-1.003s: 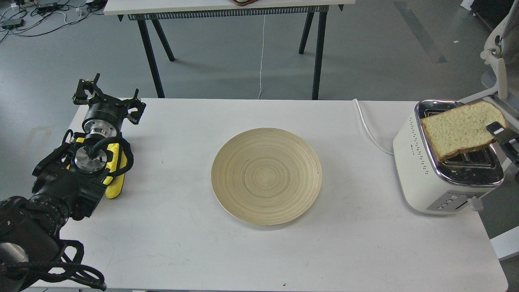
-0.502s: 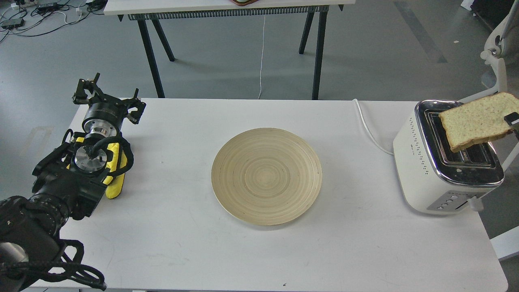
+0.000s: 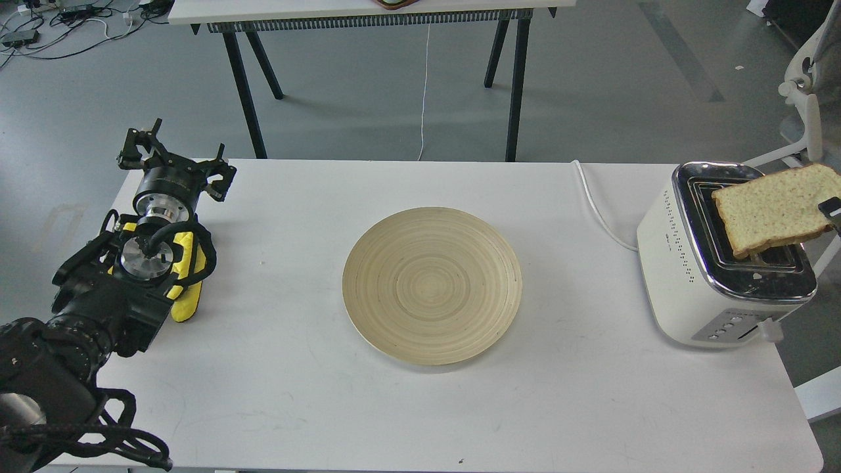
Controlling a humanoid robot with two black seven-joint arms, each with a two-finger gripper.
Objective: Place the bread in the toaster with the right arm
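Currently, a flat slice of pale tan speckled bread hangs over the cream-white boxy toaster with its chrome top, at the counter's right edge. Only a black fingertip of the right gripper shows, clamped on the slice's right side. The slice lies nearly flat, its long axis crossing the slots, so it likely needs tipping on edge. Near the far left corner, the left gripper rests, jaws apart.

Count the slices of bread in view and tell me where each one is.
1. The single pale tan, speckled slice of bread with a brown crust hangs tilted above the slots of the cream-white, chrome-topped toaster at the table's right end. None lies on the round wooden plate.
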